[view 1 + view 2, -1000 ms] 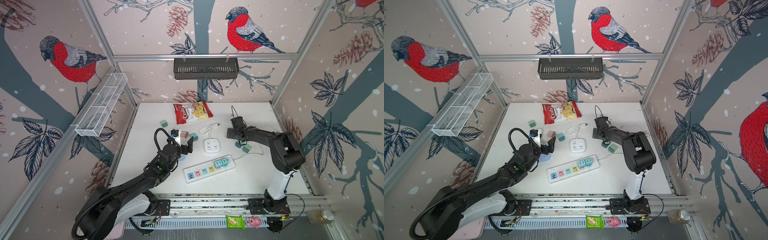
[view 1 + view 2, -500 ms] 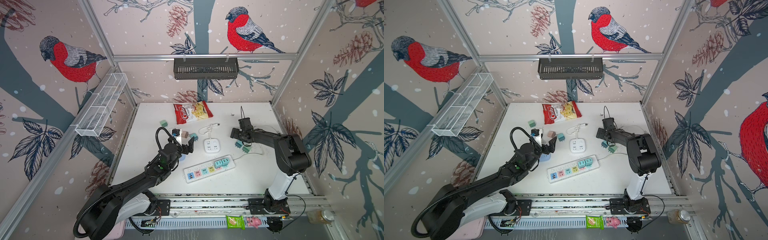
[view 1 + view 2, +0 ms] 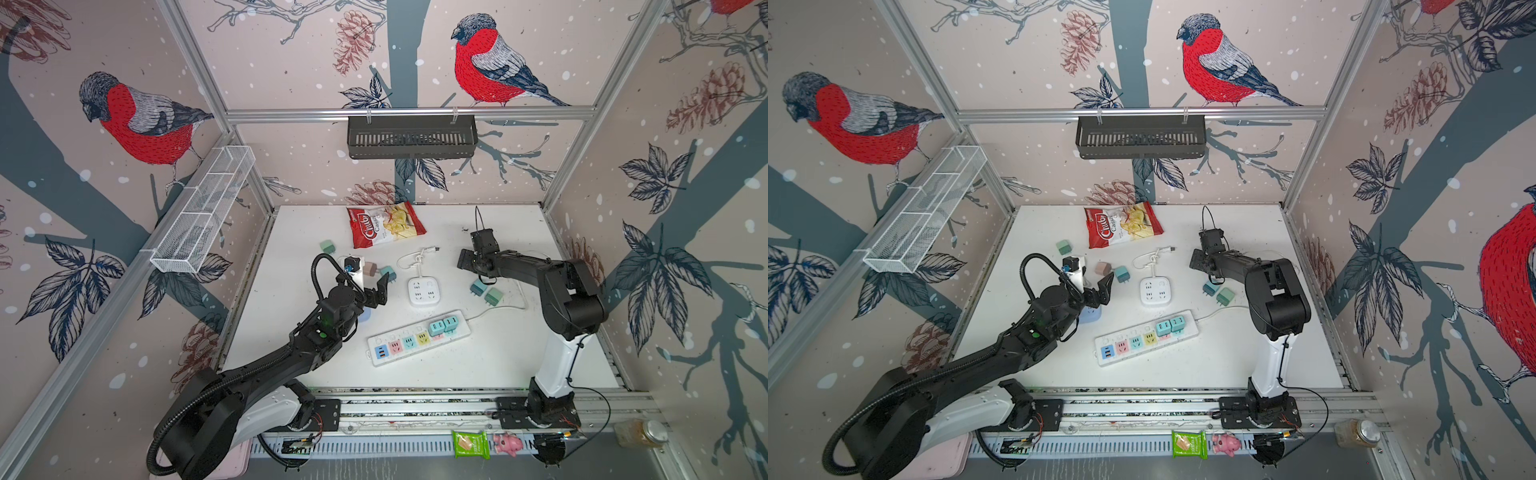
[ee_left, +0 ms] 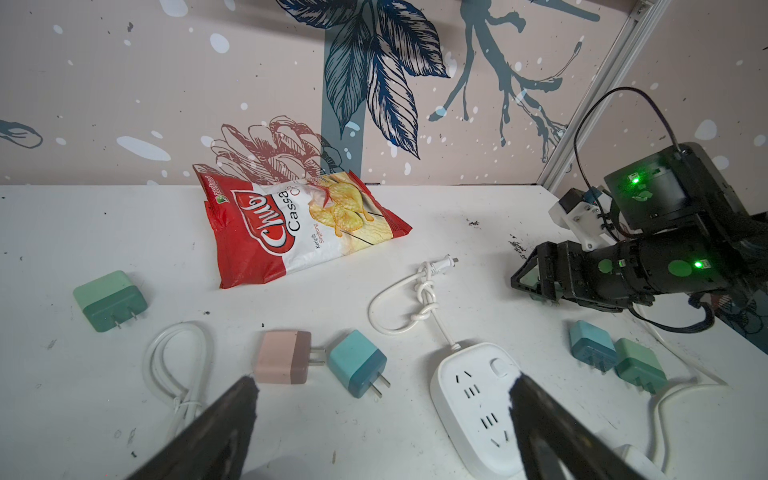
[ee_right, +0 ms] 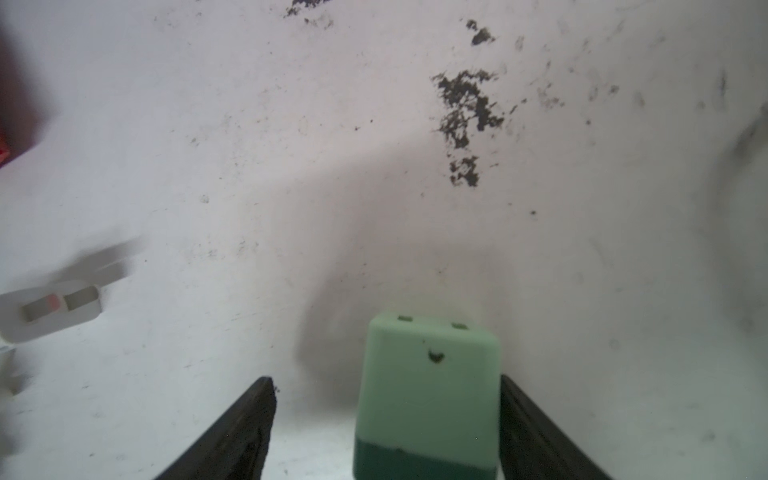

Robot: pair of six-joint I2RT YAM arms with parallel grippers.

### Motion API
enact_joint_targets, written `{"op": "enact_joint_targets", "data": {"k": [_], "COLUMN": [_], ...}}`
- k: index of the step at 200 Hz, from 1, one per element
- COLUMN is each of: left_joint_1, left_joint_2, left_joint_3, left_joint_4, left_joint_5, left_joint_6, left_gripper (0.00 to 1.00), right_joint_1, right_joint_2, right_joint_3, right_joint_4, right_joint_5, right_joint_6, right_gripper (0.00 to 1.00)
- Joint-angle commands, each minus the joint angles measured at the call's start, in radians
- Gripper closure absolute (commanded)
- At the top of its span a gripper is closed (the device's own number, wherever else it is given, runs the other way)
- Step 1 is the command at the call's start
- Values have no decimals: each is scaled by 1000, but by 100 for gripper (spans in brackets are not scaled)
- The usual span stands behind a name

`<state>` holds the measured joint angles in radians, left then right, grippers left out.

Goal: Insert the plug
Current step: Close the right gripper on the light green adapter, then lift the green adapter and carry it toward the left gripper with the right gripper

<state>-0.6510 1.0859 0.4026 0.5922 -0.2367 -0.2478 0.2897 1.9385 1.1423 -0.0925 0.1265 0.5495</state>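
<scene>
Early in the job, I reckon. My right pincer (image 5: 385,379) sits low over the tabletop (image 3: 478,365) on the right side, straddling a light-green plug (image 5: 428,390). One finger (image 5: 536,428) is against its side and the other stands apart w/ a gap, so it's not clenched yet and nothing is gripped. In both top views that plug is hidden under the pincer. Left pincer (image 4: 383,379) is released, spread wide and empty, hovering near a pink plug (image 4: 284,357) and a teal plug (image 4: 357,361).

Done: two seated plugs (image 3: 444,325) already sit in the power strip (image 3: 417,338) at its cord end. Left to do, my guess: clamp, lift, carry to a free socket, line up prongs, push home. Several coloured sockets look free.

In the way: a pair of loose plugs (image 3: 478,286) lies btw the right pincer and the strip, plus the strip's white cord (image 3: 503,308). The square socket block (image 3: 424,291) w/ its knotted lead is near them. The chips bag (image 3: 384,224) is well clear at the back.
</scene>
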Motion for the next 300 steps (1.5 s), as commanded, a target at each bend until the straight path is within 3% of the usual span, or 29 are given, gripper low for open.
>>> {"op": "enact_joint_targets", "data": {"k": [1, 53, 91, 138, 217, 243, 300], "left_joint_1": [1, 1, 1, 1, 2, -6, -70], "left_joint_2": [-3, -9, -7, -9, -21, -35, -85], "left_joint_3": [8, 10, 11, 13, 10, 23, 7], "left_joint_4": [37, 30, 29, 26, 23, 5, 26], "left_joint_5": [7, 7, 7, 10, 16, 92, 103], "left_joint_6": [-1, 1, 1, 4, 0, 11, 68], "left_gripper": [5, 5, 5, 5, 5, 19, 18], "right_joint_1": [20, 29, 34, 51, 138, 179, 273], "right_joint_2": [33, 55, 66, 6, -323, -446, -678], "right_joint_3": [27, 54, 65, 36, -184, -277, -456], "right_joint_4": [-139, -173, -179, -142, 107, 218, 431], "right_joint_5": [52, 85, 68, 66, 44, 38, 63], "right_joint_6": [13, 3, -5, -25, -103, -136, -242], "right_gripper": [23, 44, 53, 70, 79, 80, 85]}}
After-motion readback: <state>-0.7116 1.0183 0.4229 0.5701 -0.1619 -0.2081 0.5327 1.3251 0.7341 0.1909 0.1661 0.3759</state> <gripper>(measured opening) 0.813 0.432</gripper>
